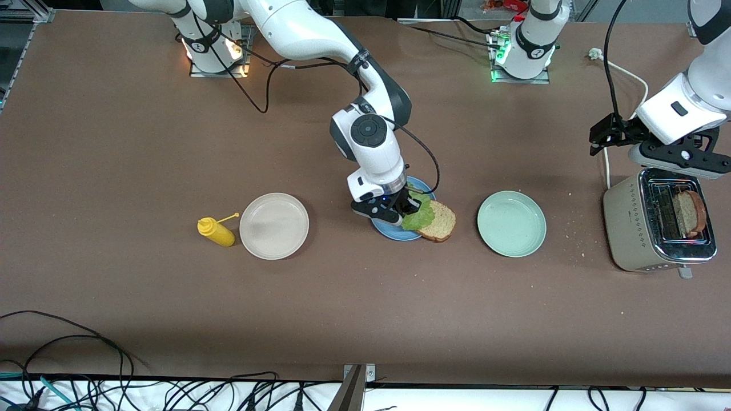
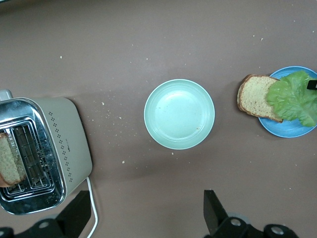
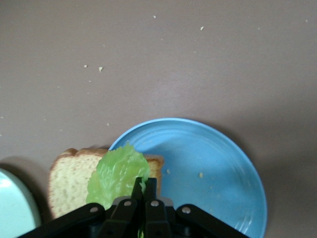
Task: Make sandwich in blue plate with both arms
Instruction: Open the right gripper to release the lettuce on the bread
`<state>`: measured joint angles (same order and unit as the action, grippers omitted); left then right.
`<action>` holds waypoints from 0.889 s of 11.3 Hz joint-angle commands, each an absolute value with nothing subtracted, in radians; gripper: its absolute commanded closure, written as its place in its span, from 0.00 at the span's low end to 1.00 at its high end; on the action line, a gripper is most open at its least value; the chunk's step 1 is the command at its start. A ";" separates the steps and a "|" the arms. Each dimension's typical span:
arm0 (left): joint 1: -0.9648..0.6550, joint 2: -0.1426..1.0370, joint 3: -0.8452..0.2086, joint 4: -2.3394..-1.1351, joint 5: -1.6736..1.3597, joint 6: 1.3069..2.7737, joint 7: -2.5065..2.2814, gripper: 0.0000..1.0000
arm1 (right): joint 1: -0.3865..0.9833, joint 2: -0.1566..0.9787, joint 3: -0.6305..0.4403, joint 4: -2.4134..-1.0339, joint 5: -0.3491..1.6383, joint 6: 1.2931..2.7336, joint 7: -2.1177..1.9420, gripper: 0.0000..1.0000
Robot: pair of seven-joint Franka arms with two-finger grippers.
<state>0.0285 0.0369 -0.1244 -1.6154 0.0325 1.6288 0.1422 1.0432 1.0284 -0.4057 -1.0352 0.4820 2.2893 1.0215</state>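
The blue plate [image 1: 393, 231] lies mid-table. A brown bread slice [image 1: 440, 221] rests on its rim and overhangs toward the left arm's end. My right gripper [image 1: 406, 206] is low over the plate, shut on a ruffled green lettuce leaf [image 1: 420, 214] that lies on the bread. The right wrist view shows the gripper [image 3: 145, 183] pinching the lettuce [image 3: 116, 173] over the bread [image 3: 67, 186] and plate [image 3: 213, 158]. A second bread slice [image 1: 691, 212] stands in the toaster [image 1: 634, 240]. My left gripper [image 1: 677, 155] hovers open and empty above the toaster [image 2: 54, 148].
A pale green plate [image 1: 511, 224] lies between the blue plate and the toaster. A cream-white plate [image 1: 274, 226] and a yellow squeeze bottle [image 1: 216, 232] lie toward the right arm's end. The toaster's white cord [image 1: 625, 71] runs toward the bases. Crumbs dot the table.
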 commanded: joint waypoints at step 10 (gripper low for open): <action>0.035 0.058 -0.129 -1.574 0.031 1.611 0.163 0.00 | 1.046 1.026 -0.410 -1.081 0.446 2.336 0.973 0.00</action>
